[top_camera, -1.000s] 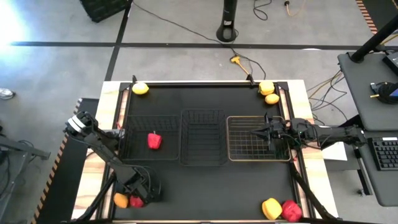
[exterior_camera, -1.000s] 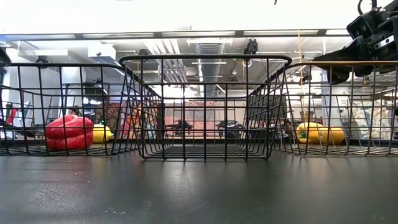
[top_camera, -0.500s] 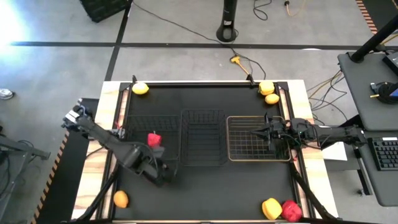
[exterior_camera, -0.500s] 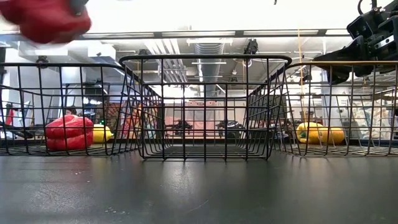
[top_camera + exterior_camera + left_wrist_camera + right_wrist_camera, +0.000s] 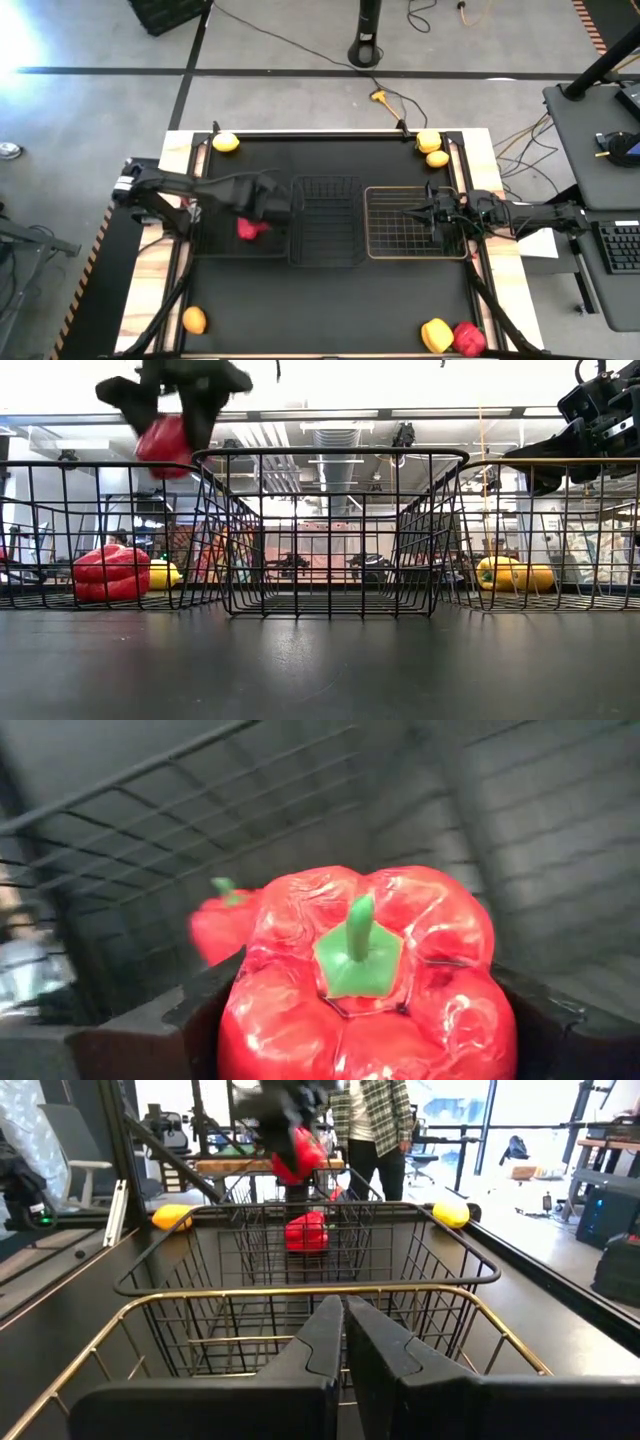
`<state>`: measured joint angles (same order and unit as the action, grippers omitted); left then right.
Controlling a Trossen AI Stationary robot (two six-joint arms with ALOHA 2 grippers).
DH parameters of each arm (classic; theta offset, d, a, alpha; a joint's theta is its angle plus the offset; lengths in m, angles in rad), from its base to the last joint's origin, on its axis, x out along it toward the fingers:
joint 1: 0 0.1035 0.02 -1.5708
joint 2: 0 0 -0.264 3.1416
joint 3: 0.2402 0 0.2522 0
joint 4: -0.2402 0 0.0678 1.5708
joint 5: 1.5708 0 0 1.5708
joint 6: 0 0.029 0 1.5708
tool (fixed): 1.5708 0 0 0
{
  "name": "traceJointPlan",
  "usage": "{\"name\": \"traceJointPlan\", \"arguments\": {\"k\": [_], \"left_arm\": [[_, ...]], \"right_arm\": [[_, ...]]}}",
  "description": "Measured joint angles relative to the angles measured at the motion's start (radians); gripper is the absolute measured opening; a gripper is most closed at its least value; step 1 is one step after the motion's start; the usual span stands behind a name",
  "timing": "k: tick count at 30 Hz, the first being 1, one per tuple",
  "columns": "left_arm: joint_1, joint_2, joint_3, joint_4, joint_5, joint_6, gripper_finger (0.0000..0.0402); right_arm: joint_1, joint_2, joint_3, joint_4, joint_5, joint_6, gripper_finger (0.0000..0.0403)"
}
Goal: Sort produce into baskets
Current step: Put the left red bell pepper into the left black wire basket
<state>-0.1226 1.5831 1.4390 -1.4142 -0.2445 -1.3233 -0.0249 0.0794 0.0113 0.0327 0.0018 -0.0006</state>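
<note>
Tabletop (image 5: pixel 330 290) holds three baskets (image 5: pixel 328 220); left tool (image 5: pixel 268 205) pinches one red pepper (image 5: pixel 365 980).

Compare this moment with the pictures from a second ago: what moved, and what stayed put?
The left gripper took a red pepper from the table's near-left corner and carried it over the left black basket. The right gripper, shut, and the pepper already in that basket stayed put.

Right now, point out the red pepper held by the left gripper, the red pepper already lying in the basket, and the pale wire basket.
held red pepper (image 5: pixel 360 980), left wrist view, near its green stem.
red pepper in the basket (image 5: pixel 110 572), low view, its side.
pale wire basket (image 5: pixel 415 255), high view, near rim.
</note>
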Motion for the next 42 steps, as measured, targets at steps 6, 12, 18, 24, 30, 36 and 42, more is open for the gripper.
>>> {"name": "traceJointPlan", "arguments": {"k": [6,12,18,24,30,36,42], "left_arm": [[0.083,-0.005,-0.149,0.071,0.047,0.064,0.0282],[0.078,-0.008,-0.259,0.251,0.053,0.042,0.0282],[0.070,-0.009,-0.354,0.398,0.053,0.022,0.0282],[0.070,-0.011,-0.405,0.410,0.048,0.002,0.0282],[0.070,-0.012,-0.410,0.408,0.049,-0.004,0.0299],[0.070,-0.011,-0.405,0.403,0.051,-0.002,0.0327],[0.070,-0.026,-0.405,0.395,0.111,0.041,0.0338]], "right_arm": [[0.000,0.000,0.000,-0.002,0.000,0.000,0.0011],[0.000,0.000,0.000,-0.002,0.000,0.000,0.0011],[0.000,0.000,0.000,-0.002,0.000,0.000,0.0011],[0.000,0.000,0.000,-0.002,0.000,0.000,0.0011],[0.000,0.000,0.000,-0.002,0.000,0.000,0.0011],[0.000,0.000,0.000,-0.002,0.000,0.000,0.0011],[0.000,0.000,0.000,-0.002,0.000,0.000,0.0011]]}}
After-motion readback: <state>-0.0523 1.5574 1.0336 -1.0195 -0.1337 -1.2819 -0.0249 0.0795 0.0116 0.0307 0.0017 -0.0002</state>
